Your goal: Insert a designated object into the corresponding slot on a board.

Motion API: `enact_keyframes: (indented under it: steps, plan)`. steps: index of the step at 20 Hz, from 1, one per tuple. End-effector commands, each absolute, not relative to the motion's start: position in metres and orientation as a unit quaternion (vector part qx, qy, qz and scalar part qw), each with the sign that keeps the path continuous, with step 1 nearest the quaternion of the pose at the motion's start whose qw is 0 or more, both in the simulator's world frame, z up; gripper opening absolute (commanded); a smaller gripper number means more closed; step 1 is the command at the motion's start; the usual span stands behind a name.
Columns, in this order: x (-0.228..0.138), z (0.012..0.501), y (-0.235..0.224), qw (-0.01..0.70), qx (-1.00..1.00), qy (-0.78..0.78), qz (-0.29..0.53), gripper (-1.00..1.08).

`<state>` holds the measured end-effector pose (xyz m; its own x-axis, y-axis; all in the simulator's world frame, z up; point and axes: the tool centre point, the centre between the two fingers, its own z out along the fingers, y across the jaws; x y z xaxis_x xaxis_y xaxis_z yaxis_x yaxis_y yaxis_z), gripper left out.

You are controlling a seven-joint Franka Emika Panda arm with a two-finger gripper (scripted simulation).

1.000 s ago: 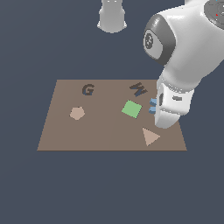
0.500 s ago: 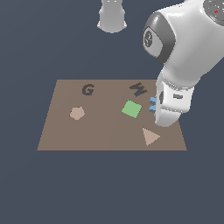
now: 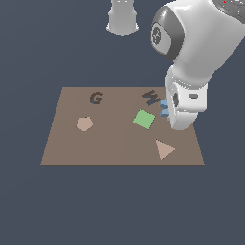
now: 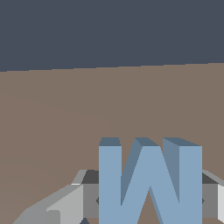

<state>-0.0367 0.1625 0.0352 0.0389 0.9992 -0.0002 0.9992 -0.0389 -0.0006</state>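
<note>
Pinching the blue W block [image 4: 149, 181] from both sides, the jaws press on its outer legs in the wrist view, with a grey finger [image 4: 65, 203] showing beside it on one side and a sliver of the other at the far edge. The gripper [image 3: 168, 111] is mostly hidden behind the arm's white hand in the exterior view; only a bit of the block's blue pokes out toward that view's left.

That blue sits just beside the dark W slot [image 3: 152, 97], close to the board [image 3: 115, 143] near its far edge on the exterior view's right. Whether the block touches the board or hangs a little above it, I cannot tell.

The main risk, as I judge it, is alignment. The block appears offset from the slot, not over it, so lowering now would seat it on plain board. Its rotation against the cutout cannot be read from either view; a small twist would jam the legs on the slot's rim and could skew the block in the grip.

The green square [image 3: 144, 118] lies near, on the side toward the exterior view's left; a low sideways move could nudge it. The triangle [image 3: 164, 149], the pentagon [image 3: 84, 123] and the G cutout [image 3: 96, 98] are well apart.
</note>
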Motion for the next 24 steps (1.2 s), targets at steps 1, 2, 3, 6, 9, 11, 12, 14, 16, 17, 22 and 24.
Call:
enact_keyframes:
  steps: [1, 2, 3, 6, 9, 11, 12, 14, 16, 17, 22, 24]
  plan:
    - [-0.046, 0.036, 0.158, 0.000, -0.698, -0.716, 0.000, -1.00]
    - [-0.050, 0.036, 0.156, 0.000, -0.687, -0.726, 0.000, -1.00]
    - [-0.054, 0.037, 0.154, 0.000, -0.676, -0.737, 0.000, -1.00]
    - [-0.067, 0.038, 0.146, 0.000, -0.640, -0.768, 0.000, -1.00]
    - [-0.077, 0.039, 0.137, 0.000, -0.608, -0.794, 0.000, -1.00]
    - [-0.082, 0.039, 0.132, 0.000, -0.589, -0.808, 0.000, -1.00]
    - [-0.084, 0.039, 0.130, 0.000, -0.581, -0.814, 0.000, -1.00]
    - [-0.088, 0.040, 0.125, 0.000, -0.566, -0.825, 0.000, -1.00]
    - [-0.091, 0.040, 0.121, 0.000, -0.553, -0.833, 0.000, -1.00]
    - [-0.093, 0.040, 0.120, 0.000, -0.547, -0.837, 0.000, -1.00]
    - [-0.096, 0.041, 0.113, 0.000, -0.527, -0.850, 0.000, -1.00]
    - [-0.097, 0.041, 0.112, 0.000, -0.523, -0.852, 0.000, -1.00]
